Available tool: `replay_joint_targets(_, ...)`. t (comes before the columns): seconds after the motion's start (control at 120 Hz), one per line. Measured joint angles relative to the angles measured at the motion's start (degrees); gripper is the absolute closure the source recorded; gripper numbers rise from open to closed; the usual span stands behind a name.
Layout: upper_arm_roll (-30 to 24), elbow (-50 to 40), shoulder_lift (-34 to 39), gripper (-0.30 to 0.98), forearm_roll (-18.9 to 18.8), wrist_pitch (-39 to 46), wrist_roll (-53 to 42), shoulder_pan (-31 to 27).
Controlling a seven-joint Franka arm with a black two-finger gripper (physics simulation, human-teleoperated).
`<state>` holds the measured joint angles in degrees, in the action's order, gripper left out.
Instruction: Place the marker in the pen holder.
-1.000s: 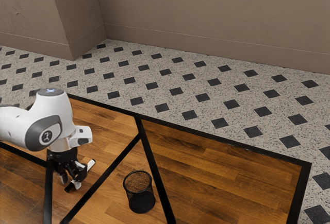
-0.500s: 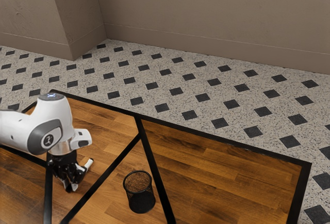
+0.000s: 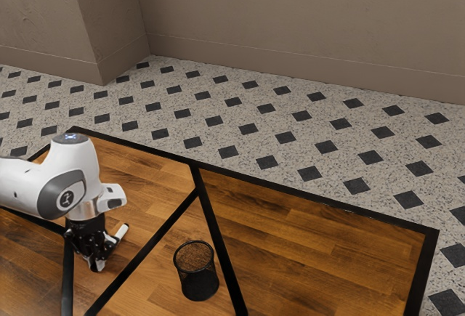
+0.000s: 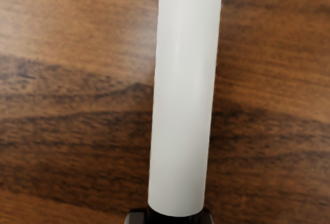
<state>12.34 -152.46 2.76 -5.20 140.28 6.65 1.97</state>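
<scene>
- The marker [image 4: 180,100] is held at its dark section, its white barrel jutting out aslant; whether the tabletop [image 3: 312,232] is touched by it cannot be told.
- It is grasped by the tool [image 3: 99,261], closed from both sides; the pick-up step is judged in hand.
- Toward the exterior view's right, the pen holder [image 3: 197,276] is seen upright; lifting, carrying over and uprighting are needed next.

White marker [image 4: 183,100], upright black pen holder [image 3: 199,285], apart
</scene>
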Motion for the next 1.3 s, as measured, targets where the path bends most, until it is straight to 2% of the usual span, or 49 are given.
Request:
replay_joint_targets(0.142,0.0,1.8,2.2,0.70,-0.2,-1.4,0.6,0.8)
replay_joint_targets(0.333,-0.9,10.2,6.5,0.72,-0.4,-11.7,2.4,6.6)
replay_joint_targets(0.4,-2.7,14.9,6.8,0.72,-0.4,-16.4,3.5,8.3)
replay_joint_targets(0.5,-4.4,26.1,3.1,0.73,-0.5,-25.4,5.6,10.9)
replay_joint_targets(0.558,-6.7,31.0,3.0,0.73,-0.5,-31.0,7.0,11.2)
replay_joint_targets(0.667,-12.6,34.9,7.3,0.73,-0.3,-40.0,9.9,12.2)
replay_joint_targets(0.767,-17.3,39.9,7.6,0.74,0.1,-46.8,12.3,12.5)
replay_joint_targets(0.942,-22.1,47.0,1.5,0.74,1.6,-53.7,16.1,13.6)
replay_joint_targets(1.175,-22.8,54.3,-6.7,0.75,2.1,-57.8,19.9,17.4)
replay_joint_targets(1.3,-22.6,57.6,-9.8,0.75,2.0,-58.8,21.3,16.5)
